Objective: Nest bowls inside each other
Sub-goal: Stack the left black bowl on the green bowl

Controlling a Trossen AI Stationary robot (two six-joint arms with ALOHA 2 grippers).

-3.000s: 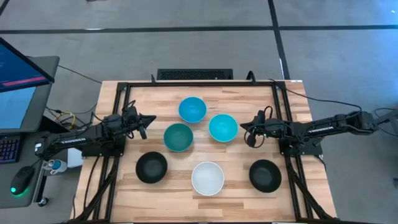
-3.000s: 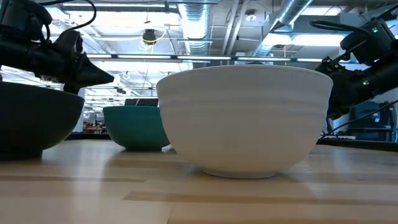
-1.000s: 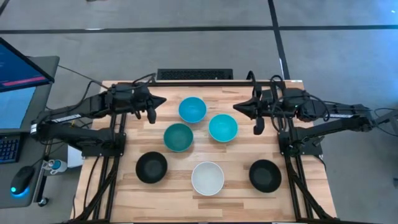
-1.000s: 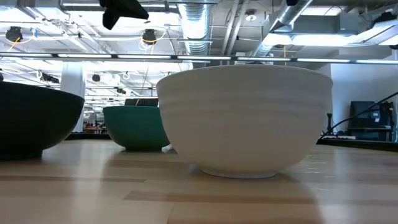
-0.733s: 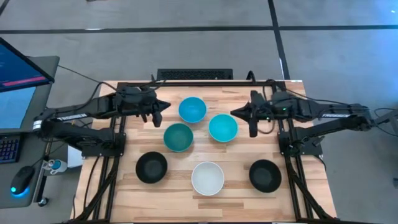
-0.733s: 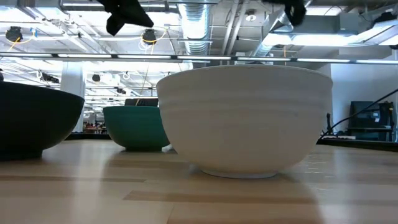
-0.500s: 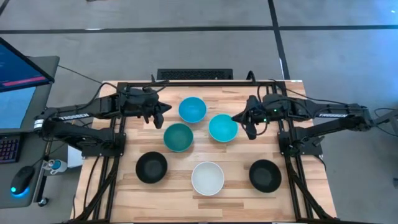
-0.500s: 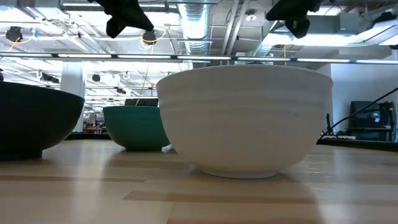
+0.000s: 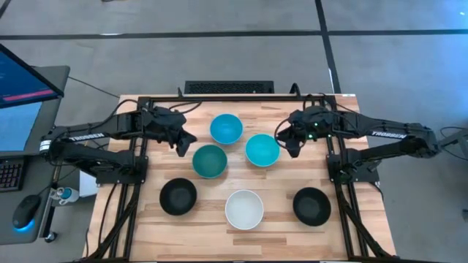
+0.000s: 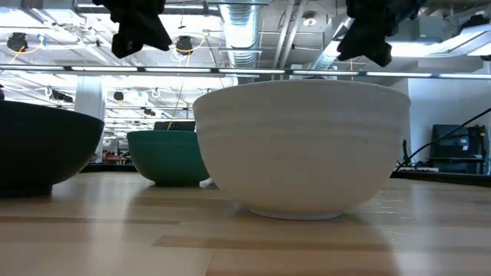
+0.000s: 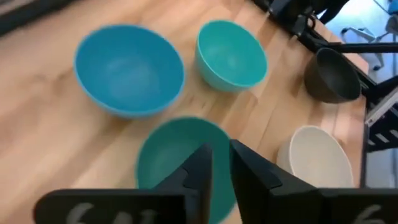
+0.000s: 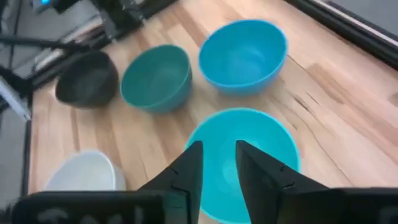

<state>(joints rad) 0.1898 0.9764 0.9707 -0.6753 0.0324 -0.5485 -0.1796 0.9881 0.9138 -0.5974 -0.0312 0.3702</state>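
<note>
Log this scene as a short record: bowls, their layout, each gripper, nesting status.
bowls: six, all separate on the table
back: blue bowl
middle: cyan bowl, dark teal bowl
front: left black bowl, white bowl, right black bowl
left gripper: beside the dark teal bowl, fingers slightly apart, holding nothing
right gripper: at the cyan bowl's edge, fingers slightly apart, holding nothing
nested: none yet

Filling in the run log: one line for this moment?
left gripper: open, beside dark teal round bowl | right gripper: open, beside cyan round bowl | nested: none
</note>
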